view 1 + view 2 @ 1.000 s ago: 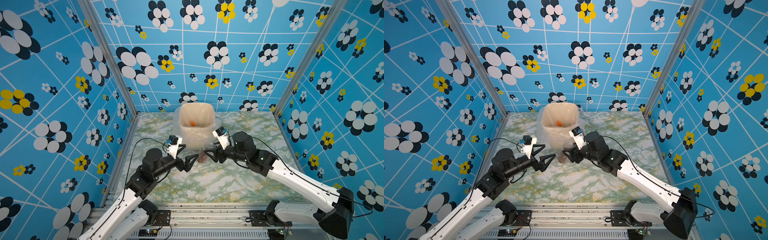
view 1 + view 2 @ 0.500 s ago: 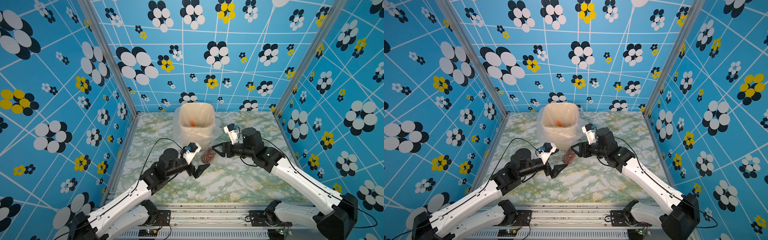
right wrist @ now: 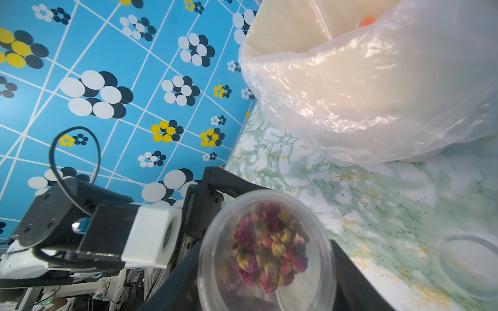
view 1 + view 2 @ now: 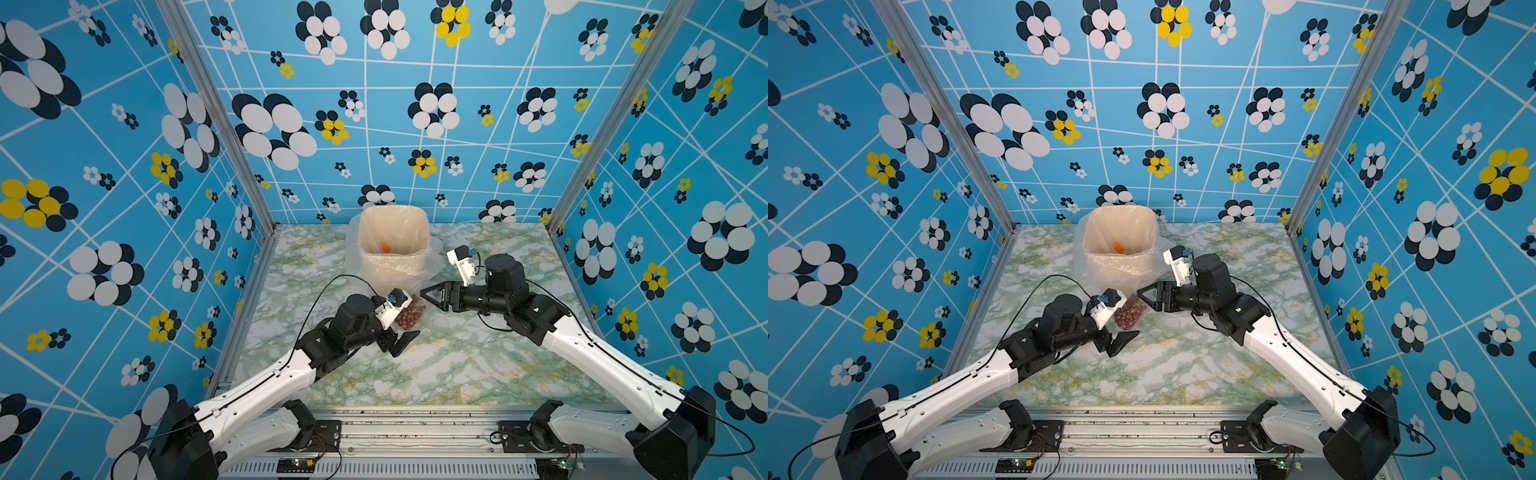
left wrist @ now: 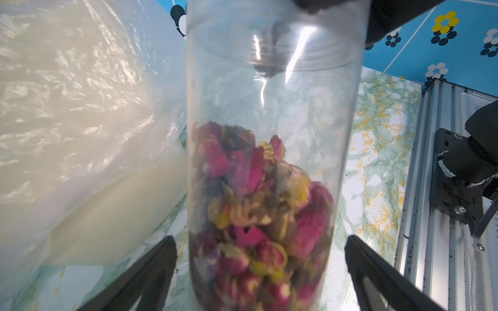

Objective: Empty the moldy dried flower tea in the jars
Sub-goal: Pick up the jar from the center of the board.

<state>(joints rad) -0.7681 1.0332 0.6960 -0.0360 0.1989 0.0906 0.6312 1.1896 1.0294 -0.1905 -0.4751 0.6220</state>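
Right hand point(image 3: 266, 290) seemingly grips jar point(image 3: 266, 250) of tea point(image 3: 269, 247); left hand point(image 5: 258, 269) open.

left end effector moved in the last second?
Yes. The left end effector has come toward the front edge of the table and toward the right, away from the bin, and now straddles the jar.

My jar point(image 5: 269, 134) at 12 o'clock looks clear, glossy plastic; the tea point(image 5: 258, 215) inside, dry and papery. The bin point(image 4: 392, 232) wears crinkled, shiny film. Tabletop point(image 4: 457, 361): smooth marble-look.
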